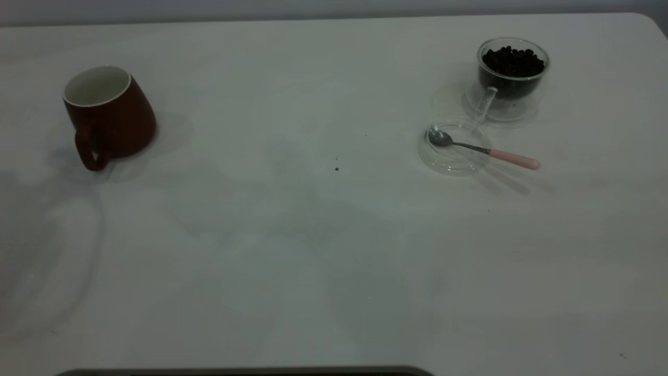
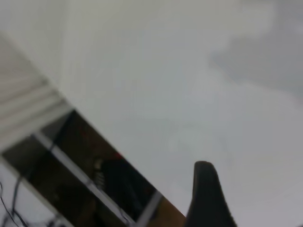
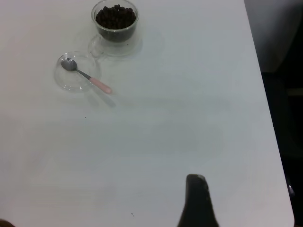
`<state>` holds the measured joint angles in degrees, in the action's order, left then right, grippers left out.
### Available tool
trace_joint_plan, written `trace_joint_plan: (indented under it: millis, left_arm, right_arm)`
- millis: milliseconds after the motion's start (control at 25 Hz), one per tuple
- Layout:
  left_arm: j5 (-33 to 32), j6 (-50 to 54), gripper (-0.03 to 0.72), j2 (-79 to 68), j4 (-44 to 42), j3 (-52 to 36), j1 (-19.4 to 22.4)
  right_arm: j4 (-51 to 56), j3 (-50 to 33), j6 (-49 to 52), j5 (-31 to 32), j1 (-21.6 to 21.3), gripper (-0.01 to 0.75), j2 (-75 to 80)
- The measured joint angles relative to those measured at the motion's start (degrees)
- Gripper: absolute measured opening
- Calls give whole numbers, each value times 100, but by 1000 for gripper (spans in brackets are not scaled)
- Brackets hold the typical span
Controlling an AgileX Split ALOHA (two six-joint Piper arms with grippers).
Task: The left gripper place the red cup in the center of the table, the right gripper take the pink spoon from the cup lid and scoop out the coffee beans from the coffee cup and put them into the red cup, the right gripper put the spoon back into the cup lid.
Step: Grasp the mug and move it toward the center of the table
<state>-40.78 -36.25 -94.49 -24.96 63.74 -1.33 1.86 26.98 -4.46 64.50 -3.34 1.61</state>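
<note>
The red cup (image 1: 112, 115) stands upright at the far left of the table (image 1: 292, 250), its handle toward the near side. The coffee cup (image 1: 511, 73), holding coffee beans (image 1: 513, 61), stands at the far right. The cup lid (image 1: 453, 147) lies just in front of it. The pink spoon (image 1: 482, 150) rests with its bowl in the lid and its handle sticking out to the right. The right wrist view shows the coffee cup (image 3: 115, 23), lid (image 3: 71, 78) and spoon (image 3: 87, 78) far from my right gripper (image 3: 198, 203). My left gripper (image 2: 208, 198) hangs over bare table near its edge. Neither gripper shows in the exterior view.
A few tiny dark specks (image 1: 336, 168) lie near the table's middle. The table's rounded corner and right edge (image 3: 270, 123) show in the right wrist view, with dark floor beyond. The left wrist view shows the table edge (image 2: 118, 151) and a frame below it.
</note>
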Motion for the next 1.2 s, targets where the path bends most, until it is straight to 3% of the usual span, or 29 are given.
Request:
trace_joint_plan:
  millis: [480,920,1200]
  left_arm:
    - [1075,-1693,569,-2337,-282,1168,0]
    - [2022,-1840,569,-3512,-951,1596,-22]
    - [2112,-1928,569,-3767,-1013,1610,-246]
  right_arm:
    - [0,0,0,0,0,590,0]
    - [0,0,0,0,0,590,0]
    - [0,0,0,0,0,586,0]
